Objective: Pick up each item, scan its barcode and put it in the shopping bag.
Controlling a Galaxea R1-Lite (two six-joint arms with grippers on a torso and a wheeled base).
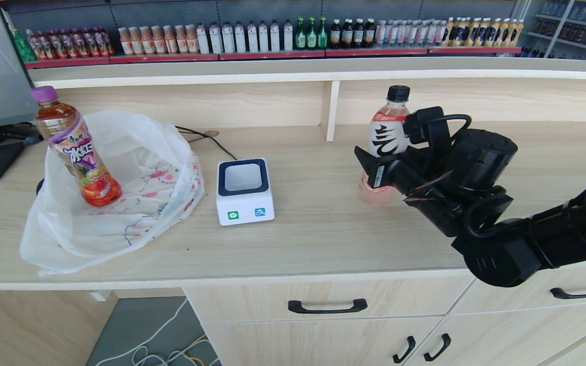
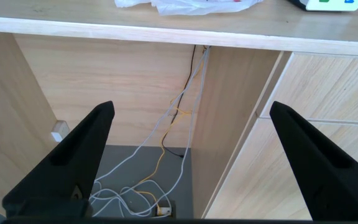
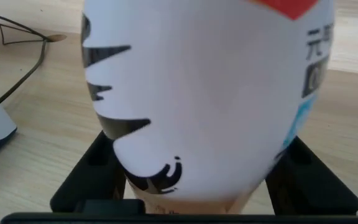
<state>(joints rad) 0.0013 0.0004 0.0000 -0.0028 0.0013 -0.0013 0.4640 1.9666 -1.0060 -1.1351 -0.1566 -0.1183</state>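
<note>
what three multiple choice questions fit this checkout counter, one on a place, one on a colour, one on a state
1. Where is the purple-capped bottle?
A. in a drawer
B. in the shopping bag
C. lying flat on the counter

2. What colour is the cap of the white-labelled bottle at the right hand?
A. yellow
B. white
C. black

3. How is the left hand?
A. open, holding nothing
B. shut on a bottle
C. shut on the bag

Answers:
1 B, it stands upright inside the bag's open mouth.
2 C, the head view shows a black cap on top.
3 A, its wrist view shows the fingers wide apart with nothing between them.
</note>
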